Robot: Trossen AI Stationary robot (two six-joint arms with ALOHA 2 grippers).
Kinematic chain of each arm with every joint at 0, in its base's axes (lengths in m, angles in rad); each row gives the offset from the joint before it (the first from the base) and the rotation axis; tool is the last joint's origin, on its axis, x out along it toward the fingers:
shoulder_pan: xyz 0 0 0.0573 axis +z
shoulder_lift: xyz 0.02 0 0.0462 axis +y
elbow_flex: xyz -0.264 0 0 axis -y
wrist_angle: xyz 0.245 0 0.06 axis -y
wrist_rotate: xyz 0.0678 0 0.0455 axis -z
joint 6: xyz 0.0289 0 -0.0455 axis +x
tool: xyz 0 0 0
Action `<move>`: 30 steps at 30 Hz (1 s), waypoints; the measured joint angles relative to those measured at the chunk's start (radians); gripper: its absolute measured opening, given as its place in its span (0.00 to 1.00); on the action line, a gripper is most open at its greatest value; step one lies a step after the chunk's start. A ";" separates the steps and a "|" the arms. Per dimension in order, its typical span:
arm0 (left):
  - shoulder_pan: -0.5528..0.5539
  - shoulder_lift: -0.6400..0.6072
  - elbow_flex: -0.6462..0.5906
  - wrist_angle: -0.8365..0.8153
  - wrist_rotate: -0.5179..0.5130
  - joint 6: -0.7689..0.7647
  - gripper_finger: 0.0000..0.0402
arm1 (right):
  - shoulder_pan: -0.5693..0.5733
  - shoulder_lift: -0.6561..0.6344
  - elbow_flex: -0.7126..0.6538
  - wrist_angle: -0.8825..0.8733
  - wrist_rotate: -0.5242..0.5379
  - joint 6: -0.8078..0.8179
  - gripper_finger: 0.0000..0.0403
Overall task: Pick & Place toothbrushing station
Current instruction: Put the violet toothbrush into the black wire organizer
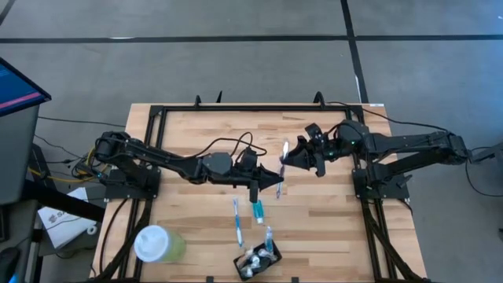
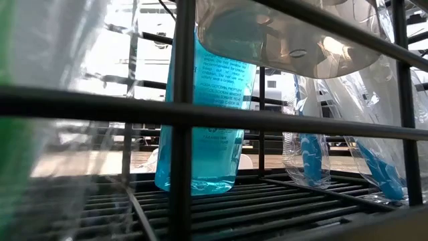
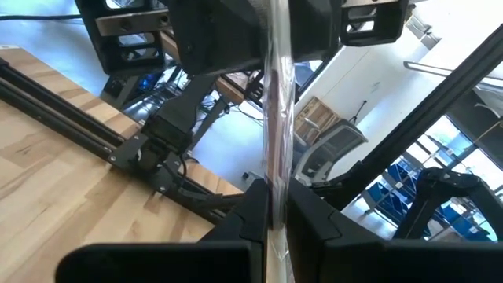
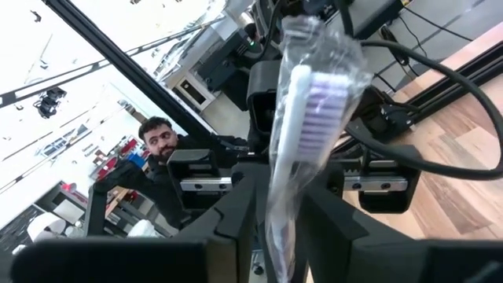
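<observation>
- Wrapped toothbrush: slim, white handle, pale purple bristles, sealed in a clear crinkly sleeve; held in the air above mid-table, between the two arms.
- Left gripper: closed on one end of the toothbrush; in the left wrist view the sleeve runs straight up from between its fingers.
- Right gripper: fingers on either side of the other end, the sleeve between them. Grip looks taken or nearly so; cannot tell whether it bears load yet.
- Handling, judged: very light, stiff along the handle; the film is slippery and loose, so the brush may slide or twist inside it. Best hold is on the handle shaft through the wrap, not the empty film past the head.
- Black holder: near the table's front edge, already carrying a few white and teal items.
- Still lying on the wooden table: a blue toothbrush and a teal tube, side by side between the arms and the holder.
- Pale green cup with a white lid, front-left, well apart from the holder.
- Person visible in the room beyond, in the right wrist view.
</observation>
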 joint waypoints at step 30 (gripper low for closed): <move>-0.050 -0.135 -0.001 -0.198 0.054 -0.032 0.37 | 0.071 -0.008 0.000 0.010 0.138 -0.077 0.01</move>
